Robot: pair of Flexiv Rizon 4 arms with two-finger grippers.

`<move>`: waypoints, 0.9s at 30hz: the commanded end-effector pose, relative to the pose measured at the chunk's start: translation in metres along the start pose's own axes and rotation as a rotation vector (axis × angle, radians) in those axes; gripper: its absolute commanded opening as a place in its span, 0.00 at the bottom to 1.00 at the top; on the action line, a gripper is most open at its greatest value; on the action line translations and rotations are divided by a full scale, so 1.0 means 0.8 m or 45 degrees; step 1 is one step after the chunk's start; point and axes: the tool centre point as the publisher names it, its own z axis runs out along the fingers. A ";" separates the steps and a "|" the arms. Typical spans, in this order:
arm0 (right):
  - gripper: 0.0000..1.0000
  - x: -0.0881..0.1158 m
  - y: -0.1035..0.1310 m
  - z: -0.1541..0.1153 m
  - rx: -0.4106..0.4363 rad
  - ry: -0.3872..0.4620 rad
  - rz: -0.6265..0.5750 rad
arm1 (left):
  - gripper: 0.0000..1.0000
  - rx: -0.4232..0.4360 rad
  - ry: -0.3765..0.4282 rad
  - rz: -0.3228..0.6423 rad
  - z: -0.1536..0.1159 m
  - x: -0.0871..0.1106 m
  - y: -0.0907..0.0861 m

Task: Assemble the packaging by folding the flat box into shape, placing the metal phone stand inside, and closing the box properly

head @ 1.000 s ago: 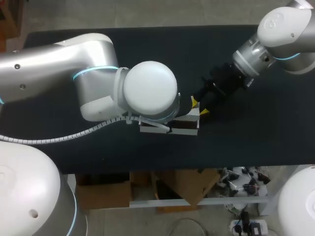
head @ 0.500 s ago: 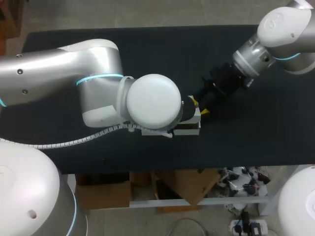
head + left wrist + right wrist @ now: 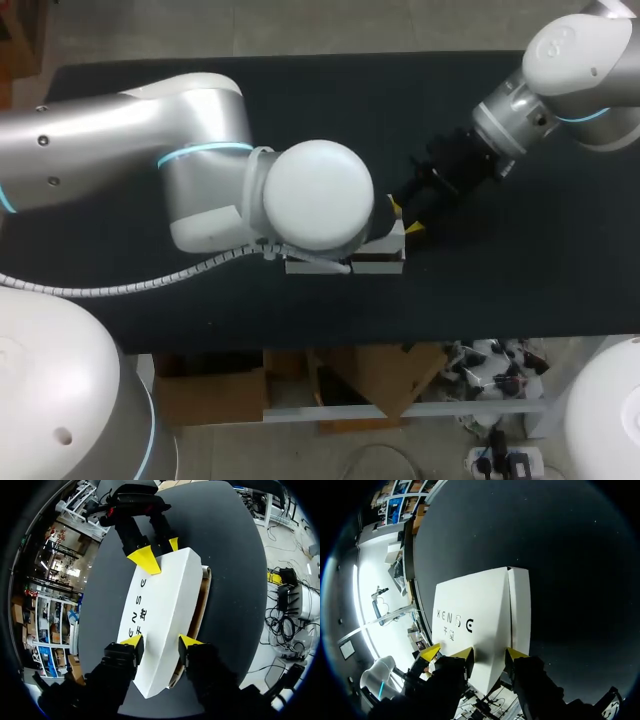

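Your L arm (image 3: pixel 190 170) comes in from the left over the black table (image 3: pixel 480 290). Its big white wrist joint hangs right above the box (image 3: pixel 378 264), so from the head cam you only get the box's right end and a strip of its near side. The box sits flat approx. mid-table, a bit toward the near edge, w/ its long side running left-right.

From the L wrist cam you look down on the box's top. It's white w/ dark print, and a thin brown edge shows along one long side below the white. The L gripper (image 3: pixel 161 642) is over the left part of the box w/ its fingers apart. Its yellow fingertips (image 3: pixel 131 642) are at the box's two long sides, one at the edge of the white top and the other by the brown edge, so they straddle the box. You can't tell from here whether they actually press on it.

The R gripper (image 3: pixel 404 217) is at the box's far right corner, slanting down from the far right. In the R wrist cam that corner runs up btwn its fingers. Both yellow tips (image 3: pixel 464 653) lie against white card, one on the broad top and the other on the narrow face past the fold, so it's clamped on the box. The L wrist cam shows one R tip lying on the top face and the other at the end edge just behind it.

The R arm (image 3: pixel 575 50) runs back to the far right, w/ a dark wrist section and then a white joint.
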 end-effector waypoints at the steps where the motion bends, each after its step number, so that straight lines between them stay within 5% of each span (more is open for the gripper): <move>1: 0.43 0.001 0.000 0.000 0.002 0.000 0.000 | 0.69 -0.005 0.001 -0.003 -0.003 -0.008 0.007; 10: 0.42 0.001 0.000 0.000 0.002 0.000 0.000 | 0.80 -0.018 0.032 0.004 0.008 -0.028 0.021; 27: 0.42 0.001 0.000 0.000 0.002 0.000 0.000 | 0.64 -0.015 0.037 0.094 0.026 -0.030 0.017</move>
